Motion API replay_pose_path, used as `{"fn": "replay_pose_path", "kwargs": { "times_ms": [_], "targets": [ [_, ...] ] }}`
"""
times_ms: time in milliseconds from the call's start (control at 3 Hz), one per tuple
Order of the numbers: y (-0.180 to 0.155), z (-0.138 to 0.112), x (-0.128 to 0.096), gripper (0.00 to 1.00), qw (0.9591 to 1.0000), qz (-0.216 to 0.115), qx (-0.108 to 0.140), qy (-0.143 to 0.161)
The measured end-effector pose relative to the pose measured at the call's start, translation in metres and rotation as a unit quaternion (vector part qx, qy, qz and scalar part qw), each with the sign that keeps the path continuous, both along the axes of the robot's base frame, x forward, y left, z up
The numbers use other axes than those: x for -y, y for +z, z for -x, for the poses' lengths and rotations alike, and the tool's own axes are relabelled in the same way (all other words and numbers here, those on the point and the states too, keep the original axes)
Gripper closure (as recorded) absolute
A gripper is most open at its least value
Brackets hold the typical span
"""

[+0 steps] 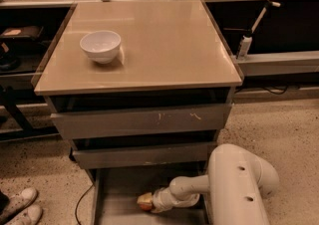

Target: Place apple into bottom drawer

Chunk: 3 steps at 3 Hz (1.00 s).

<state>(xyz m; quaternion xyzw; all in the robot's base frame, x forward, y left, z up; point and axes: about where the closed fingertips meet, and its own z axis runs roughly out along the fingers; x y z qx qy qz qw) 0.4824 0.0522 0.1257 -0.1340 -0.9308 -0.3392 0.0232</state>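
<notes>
Camera view, peering down the front of the cabinet [227, 98]. Starting at the tip: gripper [152, 202] reaching in sideways from the right, low over the floor of the bottom drawer [117, 191], right up against the apple [143, 200]. Can't tell clamped or let go, honestly, too buried to call. Apple-wise: inside the pulled-out tray, roughly mid-width, either on the floor or just above it, can't say which. Probably close to done with the drop-off, going by that.

Handling guess: firm, smooth, a bit waxy, light enough for a two-finger grip. Round though, so likely to squirt out of a sloppy pinch or roll across that flat metal once freed. Best taken across the widest part, not near the stem dimple. Bruises if dropped, so worth setting down gently.

Moving outward: fat white arm housing [239, 184] off to the right of the tray. Above, the middle drawer front [144, 155] and the scratched top drawer front [139, 119], both pushed in. Up top, a white bowl [100, 46] on the tan tabletop [164, 40], well apart from all the action. White shoes [20, 208] at bottom left.
</notes>
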Motion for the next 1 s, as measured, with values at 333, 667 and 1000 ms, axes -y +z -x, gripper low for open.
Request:
{"fn": "replay_pose_path", "kwargs": {
  "times_ms": [333,667,1000],
  "targets": [
    [0.0000,0.0000,0.0000,0.11,1.0000,0.000,0.000,0.000],
    [0.0000,0.0001,-0.0001,0.00,1.0000,0.000,0.000,0.000],
    [-0.0001,0.0001,-0.0001,0.00,1.0000,0.000,0.000,0.000]
  ]
}}
